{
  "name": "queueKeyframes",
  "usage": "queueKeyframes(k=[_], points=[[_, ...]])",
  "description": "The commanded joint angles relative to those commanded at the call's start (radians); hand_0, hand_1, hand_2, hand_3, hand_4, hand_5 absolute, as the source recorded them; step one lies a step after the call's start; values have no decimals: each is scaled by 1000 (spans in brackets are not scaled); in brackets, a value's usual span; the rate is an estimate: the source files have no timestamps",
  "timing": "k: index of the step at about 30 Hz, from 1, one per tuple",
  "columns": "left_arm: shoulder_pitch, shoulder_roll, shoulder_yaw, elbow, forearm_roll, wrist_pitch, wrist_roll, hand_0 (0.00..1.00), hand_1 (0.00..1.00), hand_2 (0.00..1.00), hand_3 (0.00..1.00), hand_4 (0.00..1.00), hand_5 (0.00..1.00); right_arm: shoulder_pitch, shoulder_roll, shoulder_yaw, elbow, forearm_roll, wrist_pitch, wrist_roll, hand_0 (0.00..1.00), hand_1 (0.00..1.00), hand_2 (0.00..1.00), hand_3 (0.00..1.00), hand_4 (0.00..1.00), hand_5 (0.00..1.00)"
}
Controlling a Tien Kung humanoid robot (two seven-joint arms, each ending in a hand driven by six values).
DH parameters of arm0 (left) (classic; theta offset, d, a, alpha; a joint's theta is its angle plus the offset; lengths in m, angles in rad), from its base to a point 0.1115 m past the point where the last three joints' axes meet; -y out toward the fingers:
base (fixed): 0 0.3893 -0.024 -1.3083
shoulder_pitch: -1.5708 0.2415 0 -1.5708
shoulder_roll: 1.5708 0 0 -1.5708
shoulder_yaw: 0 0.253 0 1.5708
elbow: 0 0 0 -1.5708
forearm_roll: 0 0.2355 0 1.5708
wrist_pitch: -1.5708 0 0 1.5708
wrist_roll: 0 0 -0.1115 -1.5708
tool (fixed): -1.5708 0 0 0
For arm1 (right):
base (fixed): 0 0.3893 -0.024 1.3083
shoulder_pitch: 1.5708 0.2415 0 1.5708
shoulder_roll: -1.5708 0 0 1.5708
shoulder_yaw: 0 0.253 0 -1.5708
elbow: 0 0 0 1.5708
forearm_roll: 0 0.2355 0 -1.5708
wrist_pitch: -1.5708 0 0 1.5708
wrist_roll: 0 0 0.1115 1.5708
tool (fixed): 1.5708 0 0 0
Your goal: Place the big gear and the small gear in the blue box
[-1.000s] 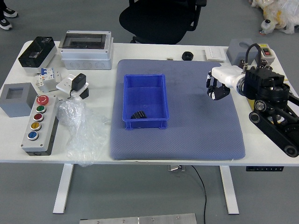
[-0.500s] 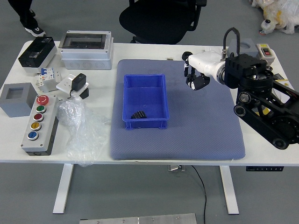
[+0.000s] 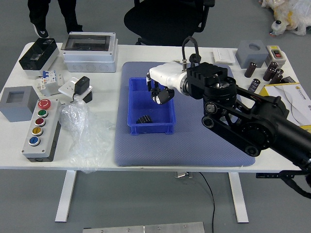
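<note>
Well, from the head view, my right hand [image 3: 170, 79] is now much farther left than a second ago, when it was over the right part of the dark mat [image 3: 194, 145]; half a second ago it was about midway on that path. Now it is at the far right corner of the blue box [image 3: 150, 128], covering part of that corner from my camera, and I can't tell how high above it the hand is. I can't tell either how far open it is or whether it has hold of anything. One dark ribbed gear [image 3: 144, 119] lies inside the box near its near wall, exactly where I had it before, and the box hasn't shifted. Whether that is the big or the small one, I can't say. A round black piece [image 3: 195, 58] sits at the mat's far edge, unmoved, just behind the right arm [image 3: 243, 109]. With the arm swung across, I now see several dark cylinders [image 3: 251, 69] and a white sheet [image 3: 290, 96] on something yellow at the table's right side. Beyond the far left edge, the person's legs [image 3: 46, 14] have come farther right, close behind the white case [image 3: 90, 62].
</note>
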Motion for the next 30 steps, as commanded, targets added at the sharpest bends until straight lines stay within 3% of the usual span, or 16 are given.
queueKeyframes(k=[5,12,13,18,19,24,25,30], points=[[-6,-11,14,1,-7,0,2,857,825,822,772,593,372,0,36,-8,-45,29,-21,17,434,344,429,586,487,109],[-10,-18,18,1,-8,2,3,857,826,822,773,594,372,2,44,5,-77,47,-34,29,444,367,454,610,516,127],[-10,-19,18,1,-8,2,3,857,826,822,774,594,372,2,44,8,-79,48,-34,29,405,461,515,636,691,219],[-13,-19,17,1,-7,3,3,857,826,822,774,594,372,4,36,18,-84,54,-23,29,405,461,515,636,691,219],[-13,-19,17,1,-6,3,3,857,826,823,773,594,371,4,35,20,-84,56,-20,29,449,519,585,670,762,263],[-15,-19,15,1,-5,3,3,857,826,823,773,594,371,3,31,22,-86,61,-2,24,449,519,585,670,762,263],[-15,-19,15,1,-5,4,3,857,826,823,774,594,371,4,29,22,-86,62,1,23,546,583,672,790,826,302],[-15,-19,14,1,-4,4,3,857,826,823,774,594,371,5,22,27,-82,62,7,21,546,583,672,790,826,302]])
